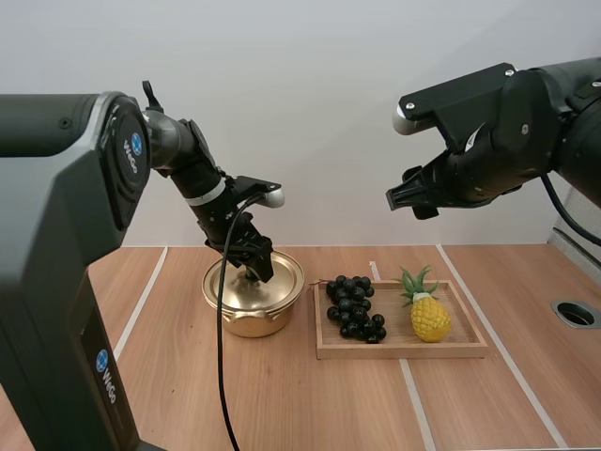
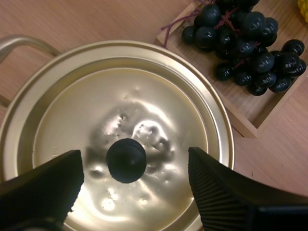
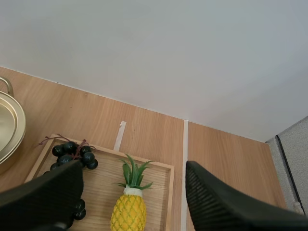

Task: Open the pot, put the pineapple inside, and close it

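Note:
A gold pot [image 1: 254, 303] sits on the table with its lid [image 2: 120, 130] on. My left gripper [image 1: 258, 270] hangs right over the lid, open, its fingers [image 2: 226, 192] standing on either side of the black knob [image 2: 126, 160] without touching it. The yellow pineapple [image 1: 429, 315] with green leaves lies in the right half of a wooden tray [image 1: 404, 349]. My right gripper [image 1: 408, 199] is open, high above the tray and well clear of the pineapple [image 3: 129, 211].
A bunch of dark grapes [image 1: 354, 307] lies in the tray's left half, close to the pot; in the left wrist view the grapes [image 2: 245, 41] are just beyond the lid's rim. A round hole [image 1: 575, 313] sits at the table's far right.

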{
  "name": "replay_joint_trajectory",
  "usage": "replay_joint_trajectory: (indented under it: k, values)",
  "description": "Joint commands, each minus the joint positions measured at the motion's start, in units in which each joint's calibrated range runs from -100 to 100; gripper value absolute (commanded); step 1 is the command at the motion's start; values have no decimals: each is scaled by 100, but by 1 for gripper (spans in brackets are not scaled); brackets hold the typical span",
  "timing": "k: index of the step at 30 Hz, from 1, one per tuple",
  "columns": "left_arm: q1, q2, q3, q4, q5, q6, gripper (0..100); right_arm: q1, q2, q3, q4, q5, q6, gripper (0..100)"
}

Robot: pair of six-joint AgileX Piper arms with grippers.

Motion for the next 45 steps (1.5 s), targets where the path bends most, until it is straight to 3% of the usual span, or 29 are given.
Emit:
replay_joint_trajectory:
  k: [1,17,22,23,25,26,45]
  values:
    - [-18,-27,-52,-114,87,49,100,-19,-27,-66,-29,-32,-23,100]
    - [-18,-27,-52,-114,141,72,100,-19,-27,-66,-29,-34,-33,100]
    - [-18,-27,-52,-102,493,568,100,-19,-27,-66,-29,12,-55,100]
    - [-18,-27,-52,-102,493,567,81,-19,-27,-66,-29,12,-55,100]
    - [-18,-27,-52,-102,493,397,22,-19,-27,-66,-29,12,-55,100]
    - [-18,-27,-52,-91,493,275,0,-19,-27,-66,-29,12,-55,100]
    - [-18,-536,-268,-103,407,155,0,-19,-27,-66,-29,35,-56,100]
